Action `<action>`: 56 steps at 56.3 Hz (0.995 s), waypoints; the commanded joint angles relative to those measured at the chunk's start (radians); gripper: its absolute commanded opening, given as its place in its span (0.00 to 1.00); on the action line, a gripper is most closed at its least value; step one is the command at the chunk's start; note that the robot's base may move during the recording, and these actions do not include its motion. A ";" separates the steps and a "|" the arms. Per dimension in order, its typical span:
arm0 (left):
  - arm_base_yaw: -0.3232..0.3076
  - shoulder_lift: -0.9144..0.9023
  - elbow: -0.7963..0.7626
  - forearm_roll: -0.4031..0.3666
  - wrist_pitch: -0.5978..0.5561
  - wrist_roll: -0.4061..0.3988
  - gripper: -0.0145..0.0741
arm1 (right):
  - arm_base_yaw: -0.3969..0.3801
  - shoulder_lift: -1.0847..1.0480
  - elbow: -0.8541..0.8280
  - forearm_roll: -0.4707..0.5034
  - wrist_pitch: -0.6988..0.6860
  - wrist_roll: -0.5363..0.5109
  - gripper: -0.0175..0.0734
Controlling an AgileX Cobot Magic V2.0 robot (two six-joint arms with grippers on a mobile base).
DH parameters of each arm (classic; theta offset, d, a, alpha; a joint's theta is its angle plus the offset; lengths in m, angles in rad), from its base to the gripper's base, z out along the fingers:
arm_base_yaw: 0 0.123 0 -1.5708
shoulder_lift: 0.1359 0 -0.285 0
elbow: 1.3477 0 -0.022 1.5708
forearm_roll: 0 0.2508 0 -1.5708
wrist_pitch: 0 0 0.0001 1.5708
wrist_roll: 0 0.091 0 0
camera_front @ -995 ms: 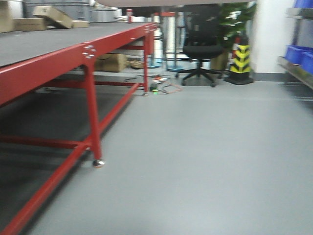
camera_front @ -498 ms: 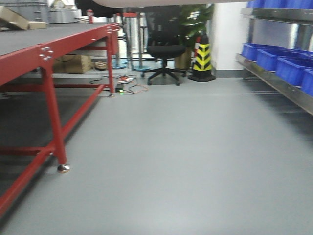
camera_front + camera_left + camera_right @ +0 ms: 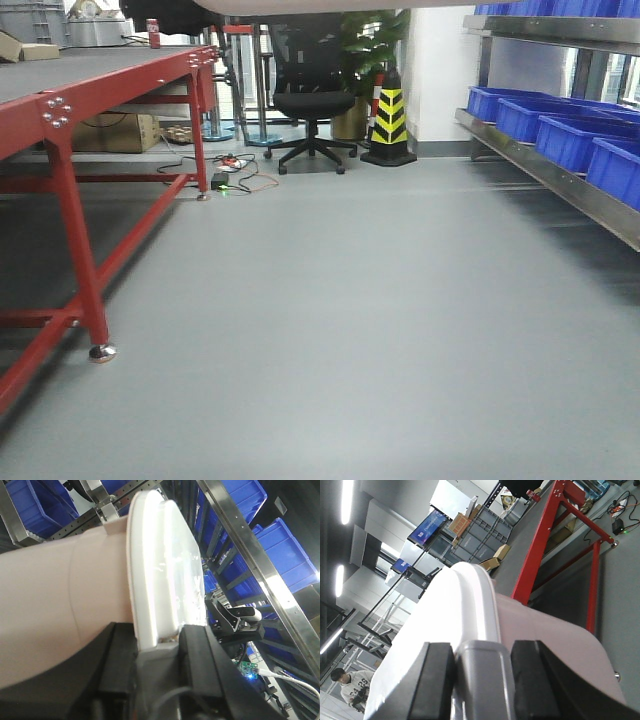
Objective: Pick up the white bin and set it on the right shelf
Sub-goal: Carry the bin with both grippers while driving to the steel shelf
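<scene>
White bin (image 3: 60, 615) is held spanning left gripper (image 3: 160, 645) and right gripper (image 3: 482, 675), jaws pinched on opposite end rims; right shelf (image 3: 545, 172) is located ahead-right, judged nearer right arm.

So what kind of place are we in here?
Probably a warehouse or industrial workshop: a steel rack lined with blue crates, a long red-framed workbench, and a striped hazard cone on a bare grey floor.
</scene>
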 commanded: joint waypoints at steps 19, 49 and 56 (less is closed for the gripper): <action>-0.040 -0.055 -0.036 -0.091 0.229 0.031 0.02 | 0.029 -0.052 -0.037 0.053 0.139 -0.003 0.26; -0.040 -0.055 -0.036 -0.091 0.229 0.031 0.02 | 0.029 -0.052 -0.037 0.053 0.139 -0.003 0.26; -0.040 -0.055 -0.036 -0.091 0.229 0.031 0.02 | 0.029 -0.052 -0.037 0.053 0.139 -0.003 0.26</action>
